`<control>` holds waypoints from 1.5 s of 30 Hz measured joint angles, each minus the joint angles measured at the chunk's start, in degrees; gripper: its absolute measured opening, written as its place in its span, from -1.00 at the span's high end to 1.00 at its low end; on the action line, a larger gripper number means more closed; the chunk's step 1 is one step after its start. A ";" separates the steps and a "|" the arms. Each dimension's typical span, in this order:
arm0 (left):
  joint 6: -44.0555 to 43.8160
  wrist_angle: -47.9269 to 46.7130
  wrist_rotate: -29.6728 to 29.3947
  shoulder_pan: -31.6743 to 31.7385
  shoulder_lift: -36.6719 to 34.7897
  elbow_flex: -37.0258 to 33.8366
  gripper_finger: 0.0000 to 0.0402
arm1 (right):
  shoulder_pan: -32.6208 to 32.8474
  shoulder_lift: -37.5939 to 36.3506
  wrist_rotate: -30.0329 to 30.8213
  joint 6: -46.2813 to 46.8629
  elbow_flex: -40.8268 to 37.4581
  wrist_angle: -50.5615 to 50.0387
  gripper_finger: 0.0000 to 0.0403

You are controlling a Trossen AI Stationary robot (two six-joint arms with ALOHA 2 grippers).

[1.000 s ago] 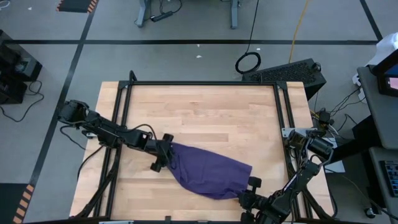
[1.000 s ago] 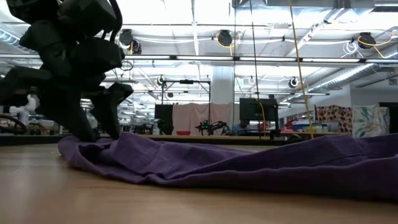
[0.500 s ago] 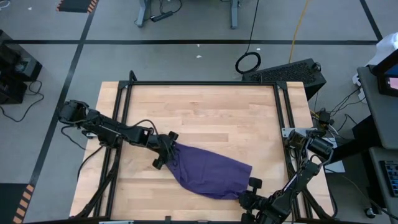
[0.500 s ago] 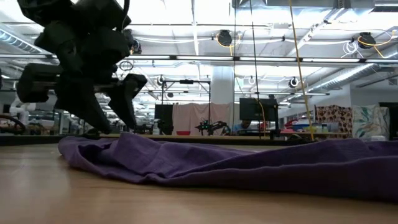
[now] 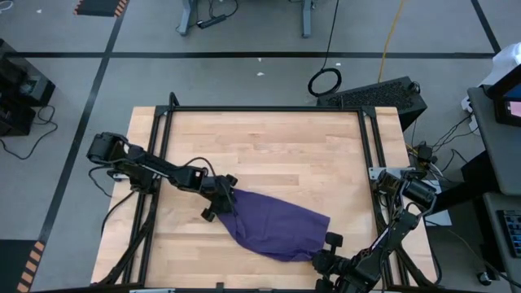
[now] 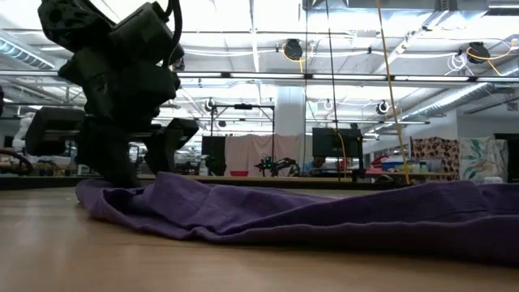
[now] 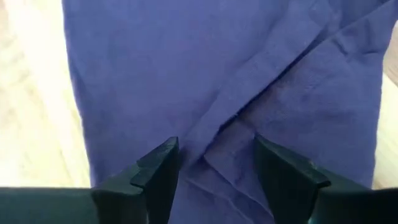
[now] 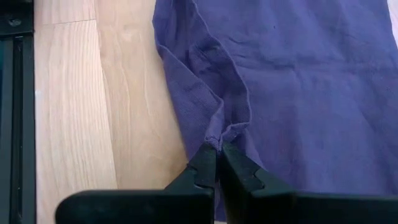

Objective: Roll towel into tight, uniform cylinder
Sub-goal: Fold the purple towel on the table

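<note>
The small purple soft cloth towel (image 5: pixel 273 226) lies spread and rumpled on the light wooden bench (image 5: pixel 269 146), toward its near edge and closer to the near right corner than the left. It is a loose, lopsided sheet with a few creases and a folded-over ridge running across it; no turn of a roll shows anywhere. By the look of it the rolling proper has not begun, and the cloth is not yet squared flat either, so nearly all of the task is left: straighten, start a tight first turn, and carry it evenly across.

The left tool (image 5: pixel 218 198) sits at the towel's left end, low over the cloth. In the left wrist view its two dark fingers (image 7: pixel 158 174) stand spread apart with a raised fold of purple fabric between them, not yet pinched; whether the tips press on the cloth I cannot tell.

The right tool (image 5: pixel 326 254) is at the towel's near right corner, by the bench's near edge. Its fingers (image 8: pixel 202 168) are pressed together, and the right wrist view shows a gathered point of the towel's hem caught between the tips.
</note>
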 joint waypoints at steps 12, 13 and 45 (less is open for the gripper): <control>-4.57 -1.15 -0.13 0.00 0.60 0.88 0.95 | 0.00 0.00 0.22 -0.14 0.00 -0.08 1.00; -5.63 -1.41 -0.07 -0.24 0.56 0.91 0.95 | 0.00 0.00 0.24 -0.21 0.00 -0.12 1.00; -53.75 -18.30 -21.52 -41.03 -21.52 0.86 1.00 | -0.55 -10.28 0.58 -8.87 0.00 4.24 1.00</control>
